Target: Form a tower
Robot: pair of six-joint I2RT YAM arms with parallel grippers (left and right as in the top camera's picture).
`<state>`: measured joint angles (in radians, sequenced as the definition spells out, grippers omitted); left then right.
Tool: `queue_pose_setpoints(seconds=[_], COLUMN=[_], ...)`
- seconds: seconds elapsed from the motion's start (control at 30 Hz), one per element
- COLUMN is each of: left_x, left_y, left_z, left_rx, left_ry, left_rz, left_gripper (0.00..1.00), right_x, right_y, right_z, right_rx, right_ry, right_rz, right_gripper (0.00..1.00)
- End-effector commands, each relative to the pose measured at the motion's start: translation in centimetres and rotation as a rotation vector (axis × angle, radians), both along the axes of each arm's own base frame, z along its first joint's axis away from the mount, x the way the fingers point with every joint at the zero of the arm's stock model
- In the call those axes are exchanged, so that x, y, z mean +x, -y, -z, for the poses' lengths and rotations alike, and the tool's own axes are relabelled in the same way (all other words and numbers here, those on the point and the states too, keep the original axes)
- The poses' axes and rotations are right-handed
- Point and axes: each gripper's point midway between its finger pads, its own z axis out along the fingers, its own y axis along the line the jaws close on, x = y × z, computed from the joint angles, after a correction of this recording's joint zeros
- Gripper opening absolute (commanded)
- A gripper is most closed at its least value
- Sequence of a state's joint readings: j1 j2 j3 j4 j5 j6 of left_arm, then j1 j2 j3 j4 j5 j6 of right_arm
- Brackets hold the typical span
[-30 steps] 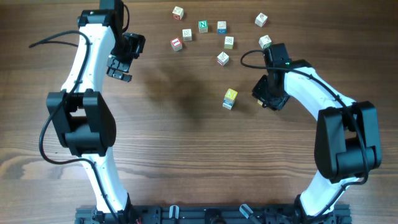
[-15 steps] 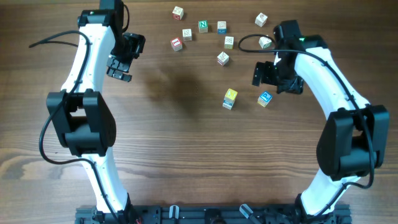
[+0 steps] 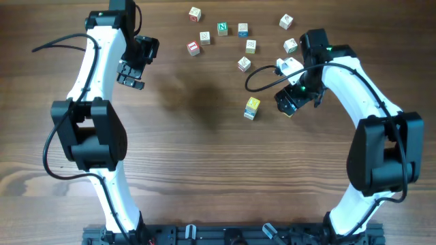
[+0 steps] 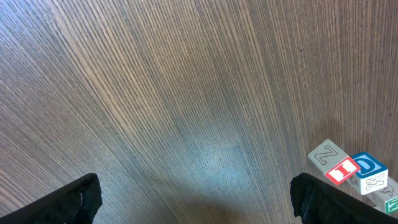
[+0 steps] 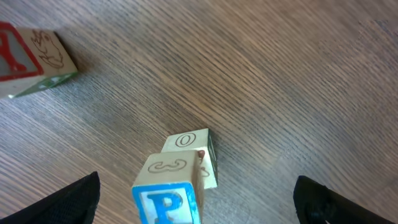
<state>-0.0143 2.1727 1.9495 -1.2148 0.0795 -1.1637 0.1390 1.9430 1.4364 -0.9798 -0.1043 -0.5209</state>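
Observation:
In the right wrist view the tower [image 5: 177, 180] is a short stack: a cube with a blue P face on top of a pale cube marked O. It stands low in that view between the wide-apart fingers of my right gripper [image 5: 199, 202], which is open and touches nothing. From overhead my right gripper [image 3: 297, 98] hangs over that stack and hides it. A yellow-topped cube stack [image 3: 252, 107] stands just to its left. My left gripper [image 3: 131, 68] is open at the back left over bare wood, also empty in its own view [image 4: 196, 202].
Several loose letter cubes [image 3: 223, 28] lie scattered along the back of the table. A red-lettered cube [image 5: 25, 59] lies at the upper left of the right wrist view. Red and blue lettered cubes [image 4: 348, 171] sit beside my left gripper's right finger.
My right gripper opened and let go of the blue cube, drew back toward the far edge, then came forward over it again. The left arm has not moved.

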Motion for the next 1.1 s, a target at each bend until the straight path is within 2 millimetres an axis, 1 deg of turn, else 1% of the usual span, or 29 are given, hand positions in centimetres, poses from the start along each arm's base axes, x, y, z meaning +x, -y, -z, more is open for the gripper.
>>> queue_pose_setpoints(seconds=[0.0, 0.07, 0.13, 0.27, 0.33, 0.4, 0.57, 0.7, 0.8, 0.87, 1.0, 1.07], left_x=[-0.1, -0.1, -0.1, -0.1, -0.1, -0.1, -0.1, -0.1, -0.1, -0.1, -0.1, -0.1], left_y=[-0.3, -0.3, -0.3, -0.3, -0.3, -0.3, -0.3, -0.3, -0.3, -0.3, -0.3, -0.3], left_z=[-1.1, -1.1, -1.1, -1.1, -1.1, -1.1, -1.1, -1.1, -1.1, -1.1, -1.1, -1.1], left_rx=[0.011, 0.011, 0.011, 0.011, 0.011, 0.011, 0.011, 0.011, 0.011, 0.011, 0.011, 0.011], left_ry=[0.026, 0.026, 0.026, 0.026, 0.026, 0.026, 0.026, 0.026, 0.026, 0.026, 0.026, 0.026], left_rz=[0.007, 0.007, 0.007, 0.007, 0.007, 0.007, 0.007, 0.007, 0.007, 0.007, 0.007, 0.007], left_gripper=[1.00, 1.00, 1.00, 1.00, 1.00, 1.00, 1.00, 1.00, 1.00, 1.00, 1.00, 1.00], right_x=[-1.4, -1.6, -1.6, -1.5, -1.5, -1.5, -1.4, -1.2, -1.1, -1.1, -1.1, -1.0], right_y=[0.1, 0.3, 0.4, 0.4, 0.4, 0.6, 0.7, 0.7, 0.7, 0.7, 0.7, 0.7], right_z=[3.3, 4.5, 5.0, 5.1, 5.1, 5.1, 5.1, 5.2, 5.2, 5.2, 5.2, 5.2], right_rx=[-0.007, -0.015, -0.018, -0.018, -0.019, -0.027, -0.037, -0.036, -0.036, -0.036, -0.036, -0.035], right_ry=[-0.091, -0.120, -0.129, -0.124, -0.124, -0.124, -0.122, -0.115, -0.110, -0.107, -0.107, -0.103], right_rz=[-0.071, -0.078, -0.075, -0.076, -0.076, -0.075, -0.074, -0.074, -0.074, -0.074, -0.074, -0.074], right_gripper=[1.00, 0.96, 0.91, 0.84, 0.76, 0.70, 0.65, 0.57, 0.54, 0.53, 0.55, 0.54])
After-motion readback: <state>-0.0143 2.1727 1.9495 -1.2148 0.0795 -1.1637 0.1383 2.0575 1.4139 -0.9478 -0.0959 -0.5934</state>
